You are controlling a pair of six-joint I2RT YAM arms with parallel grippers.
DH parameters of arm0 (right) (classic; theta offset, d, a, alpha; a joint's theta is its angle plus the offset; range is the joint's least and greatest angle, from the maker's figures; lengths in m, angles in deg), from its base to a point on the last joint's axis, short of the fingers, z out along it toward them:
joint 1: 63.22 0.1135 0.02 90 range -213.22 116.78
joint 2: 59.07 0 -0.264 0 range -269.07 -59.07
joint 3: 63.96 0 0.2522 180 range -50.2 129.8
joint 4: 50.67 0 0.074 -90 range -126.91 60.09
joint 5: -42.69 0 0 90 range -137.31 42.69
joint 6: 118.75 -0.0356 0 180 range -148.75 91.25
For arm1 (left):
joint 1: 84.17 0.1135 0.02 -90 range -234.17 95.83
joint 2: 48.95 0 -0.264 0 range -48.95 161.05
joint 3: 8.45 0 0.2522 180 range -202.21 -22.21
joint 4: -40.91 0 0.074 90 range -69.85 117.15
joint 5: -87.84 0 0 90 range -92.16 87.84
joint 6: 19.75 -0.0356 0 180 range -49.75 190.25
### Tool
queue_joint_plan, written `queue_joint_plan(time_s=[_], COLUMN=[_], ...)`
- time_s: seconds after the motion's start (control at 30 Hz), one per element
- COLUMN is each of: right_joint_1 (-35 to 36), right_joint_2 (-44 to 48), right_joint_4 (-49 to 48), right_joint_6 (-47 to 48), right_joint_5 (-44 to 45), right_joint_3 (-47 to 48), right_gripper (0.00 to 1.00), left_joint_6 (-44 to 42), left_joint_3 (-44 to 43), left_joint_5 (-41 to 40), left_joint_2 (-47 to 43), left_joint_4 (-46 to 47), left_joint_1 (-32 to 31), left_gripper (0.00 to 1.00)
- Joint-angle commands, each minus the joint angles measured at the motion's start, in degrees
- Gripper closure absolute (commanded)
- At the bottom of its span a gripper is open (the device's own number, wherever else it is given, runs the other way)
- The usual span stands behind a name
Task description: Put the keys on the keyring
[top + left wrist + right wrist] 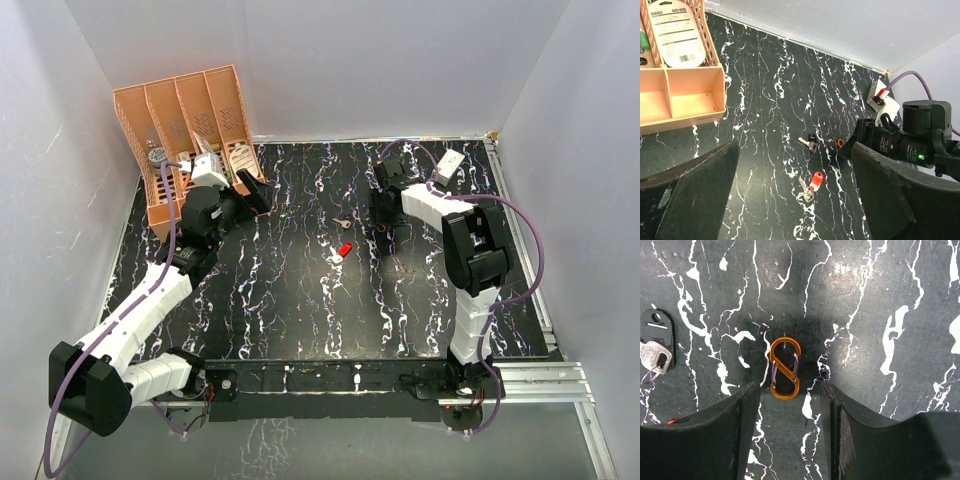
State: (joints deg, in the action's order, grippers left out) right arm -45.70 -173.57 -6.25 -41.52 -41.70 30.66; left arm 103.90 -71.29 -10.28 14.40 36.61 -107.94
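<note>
The orange-gold figure-eight keyring point(785, 368) lies flat on the black marble table. My right gripper point(789, 387) is open, pointing down at a slant over it, and the loop's near end sits between the fingertips. The ring shows as an orange speck in the left wrist view point(840, 143). The silver key point(809, 144) with a black tag lies just left of the ring and shows at the right wrist view's left edge point(652, 357). The red-headed key point(812, 182) lies nearer, mid-table point(345, 249). My left gripper point(795, 147) is open and empty, raised near the organizer point(250, 190).
An orange divided organizer point(190, 140) with packets stands at the back left, close to my left gripper. A small white box point(447, 165) with a cable sits at the back right. White walls enclose the table on three sides.
</note>
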Motion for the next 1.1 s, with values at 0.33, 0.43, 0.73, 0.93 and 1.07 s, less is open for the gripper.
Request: queue_joint_plan(time_s=[0.33,0.43,0.73,0.93,1.07], right_joint_1=[-0.6,-0.6,-0.7,-0.8,-0.9], right_joint_2=[-0.9,-1.1,-1.8,-2.0,-2.3], right_joint_4=[-2.2,-2.2,-2.4,-2.7,-2.6], right_joint_6=[-0.9,-1.0,-1.4,-1.4,-1.4], right_joint_5=[-1.0,-1.1,-1.2,-1.4,-1.3], right_joint_3=[3.2,3.3,3.5,3.5,3.6], right_gripper=[0.56,0.59,0.6,0.62,0.64], left_joint_6=[0.0,0.0,0.1,0.2,0.1], left_joint_3=[-0.7,-0.7,-0.7,-0.7,-0.7], left_joint_5=[-0.3,-0.3,-0.5,-0.4,-0.4], left_joint_2=[-0.2,-0.1,-0.2,0.0,0.0], left_joint_4=[1.4,1.4,1.4,1.4,1.5], left_joint_1=[0.2,0.2,0.2,0.2,0.2], left_gripper=[0.08,0.08,0.08,0.08,0.08])
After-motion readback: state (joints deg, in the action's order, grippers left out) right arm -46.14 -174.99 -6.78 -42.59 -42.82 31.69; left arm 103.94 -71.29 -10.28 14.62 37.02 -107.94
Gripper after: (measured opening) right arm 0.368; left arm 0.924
